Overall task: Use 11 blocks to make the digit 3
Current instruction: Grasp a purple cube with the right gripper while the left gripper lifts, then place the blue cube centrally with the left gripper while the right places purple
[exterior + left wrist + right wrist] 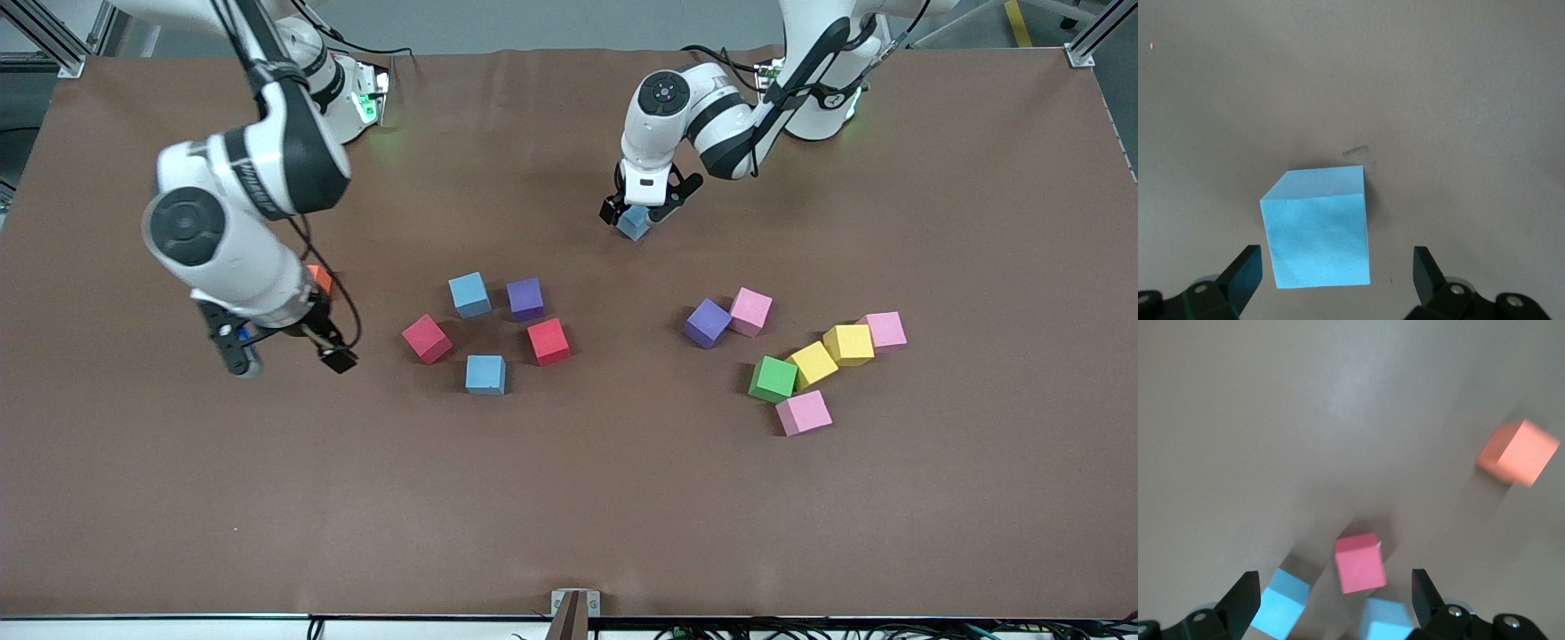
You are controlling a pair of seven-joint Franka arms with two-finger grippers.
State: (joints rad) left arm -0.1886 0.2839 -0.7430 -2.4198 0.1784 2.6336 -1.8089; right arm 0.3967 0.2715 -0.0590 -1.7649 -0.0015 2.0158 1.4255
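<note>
The blocks lie scattered on the brown table (569, 498), no digit formed yet. One light blue block (634, 222) sits alone, farther from the front camera than all the others, and my left gripper (642, 206) is still above it – my fingers (1245, 273) are spread wider than the cube (1318, 230), with a gap showing on each side, so I am not pinching it.

Near the middle of the table is a loose ring of five: a light blue cube (468, 294) and a purple cube (524, 299) side by side, a red cube (426, 339) toward the right arm's end, a second red cube (548, 341), and another light blue cube (485, 374) nearest the camera.

Toward the left arm's end, a purple block (707, 322) touches a pink block (751, 311). Nearer the camera runs a touching chain – green (772, 379), yellow (813, 364), a second yellow (848, 344), then pink (884, 330) – with one more pink cube (804, 412) just beside the green one.

My right gripper (289, 356) hangs in the air over bare table toward the right arm's end, its fingers (1241, 600) spread wide and holding nothing. An orange cube (319, 278) peeks out from under that arm; the right wrist view shows it (1518, 452) apart from the red block (1360, 563)
</note>
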